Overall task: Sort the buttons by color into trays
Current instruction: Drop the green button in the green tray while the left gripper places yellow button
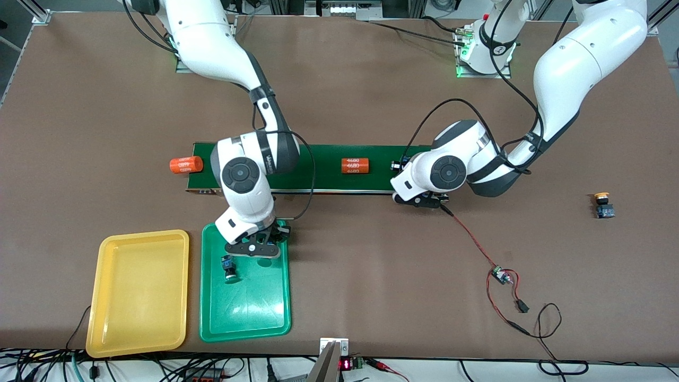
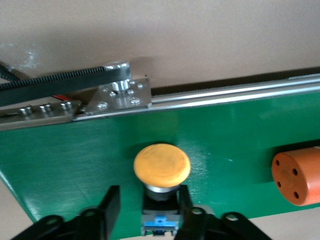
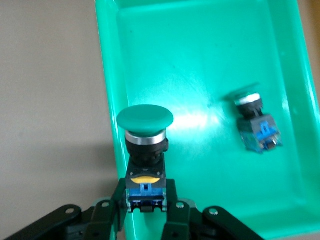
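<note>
My right gripper hangs over the green tray, close to its rim. It is shut on the blue-and-black body of a green-capped button, whose cap points sideways. A second button lies on its side in that tray. My left gripper is at the conveyor's end toward the left arm. Its jaws are open around a yellow-orange button lying on the belt, with one finger against the body and the other apart. Another yellow-orange button lies on the table toward the left arm's end. Nothing lies in the yellow tray.
The dark-green conveyor crosses the middle of the table and carries an orange numbered cylinder. A second cylinder lies off the belt's end toward the right arm. Red and black wires with a small board trail nearer the front camera.
</note>
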{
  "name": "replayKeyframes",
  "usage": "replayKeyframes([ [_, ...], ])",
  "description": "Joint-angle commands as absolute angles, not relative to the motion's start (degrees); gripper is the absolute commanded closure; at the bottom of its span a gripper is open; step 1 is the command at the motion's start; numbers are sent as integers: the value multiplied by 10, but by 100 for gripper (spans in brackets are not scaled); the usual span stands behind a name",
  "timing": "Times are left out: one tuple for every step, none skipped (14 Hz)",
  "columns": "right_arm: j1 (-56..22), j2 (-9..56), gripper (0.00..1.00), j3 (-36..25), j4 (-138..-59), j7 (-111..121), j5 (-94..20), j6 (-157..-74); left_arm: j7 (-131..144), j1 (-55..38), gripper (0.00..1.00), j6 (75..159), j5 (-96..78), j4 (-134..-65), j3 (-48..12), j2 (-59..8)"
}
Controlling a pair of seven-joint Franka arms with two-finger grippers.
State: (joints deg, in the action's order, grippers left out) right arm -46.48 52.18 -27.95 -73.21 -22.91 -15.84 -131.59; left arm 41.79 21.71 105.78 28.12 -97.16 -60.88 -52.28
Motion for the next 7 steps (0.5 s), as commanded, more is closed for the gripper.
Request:
replayKeyframes([
  [-435, 552, 100, -276, -705, -183, -165, -1353, 425, 247, 0, 1030, 273, -955, -621, -490],
  [-426, 558, 100, -276, -705, -165, -165, -1360, 425, 271, 0, 1022, 273, -934, -638, -489],
  [-417, 562, 100, -276, -705, -150, -165, -1364, 421, 295, 0, 1007, 276, -925, -651, -489],
  [-411, 564, 100, -275, -705, -139, -165, -1368, 419, 314, 0, 992, 277, -912, -662, -489],
  [-408, 571, 100, -275, -705, -135, -165, -1372, 418, 335, 0, 977, 278, -895, -667, -489],
  [-407, 577, 100, -274, -705, -135, -165, -1374, 417, 346, 0, 961, 279, -880, -667, -489],
  [-407, 583, 100, -266, -705, -135, -166, -1385, 417, 355, 0, 940, 283, -861, -666, -489],
])
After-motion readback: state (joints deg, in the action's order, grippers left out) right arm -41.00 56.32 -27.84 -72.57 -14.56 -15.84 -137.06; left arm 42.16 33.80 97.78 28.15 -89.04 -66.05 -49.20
